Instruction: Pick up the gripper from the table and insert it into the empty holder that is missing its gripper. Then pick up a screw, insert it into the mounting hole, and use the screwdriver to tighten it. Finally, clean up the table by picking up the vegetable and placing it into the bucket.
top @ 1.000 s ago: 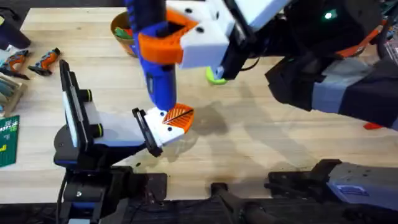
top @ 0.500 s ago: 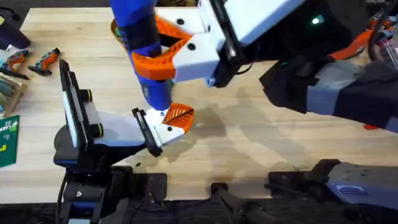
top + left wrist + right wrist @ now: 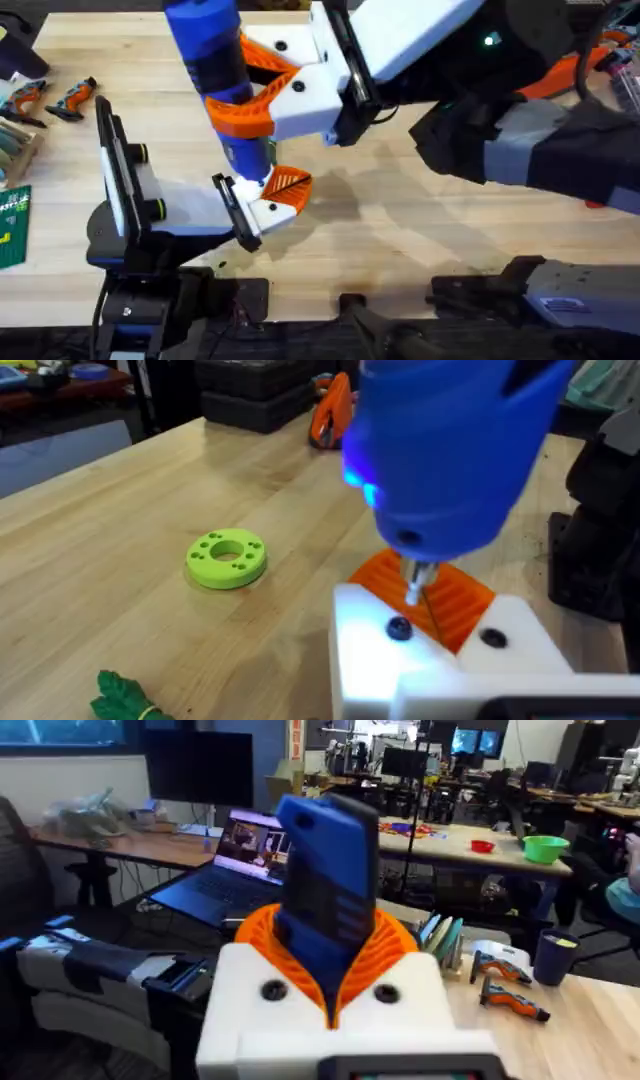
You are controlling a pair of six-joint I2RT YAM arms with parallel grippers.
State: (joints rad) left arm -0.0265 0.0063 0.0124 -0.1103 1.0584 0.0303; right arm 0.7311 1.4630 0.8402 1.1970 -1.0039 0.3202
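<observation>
Screw-tightening step in hand. Right gripper (image 3: pixel 250 105) clamped on the screwdriver (image 3: pixel 215 70), chunky glossy blue body held near upright, thin metal bit (image 3: pixel 415 582) down at the white holder (image 3: pixel 440 660), close to the dark screw (image 3: pixel 398 628). Orange ribbed gripper (image 3: pixel 440 595) already seated in the holder. Left gripper's state: closed. Next move probably calls for bit centred on the screw head, steady downward pressure. Still to clear: knobbly dark-green vegetable (image 3: pixel 125 695) on pale wood table (image 3: pixel 120 510), near flat lime-green disc (image 3: pixel 226 557).
</observation>
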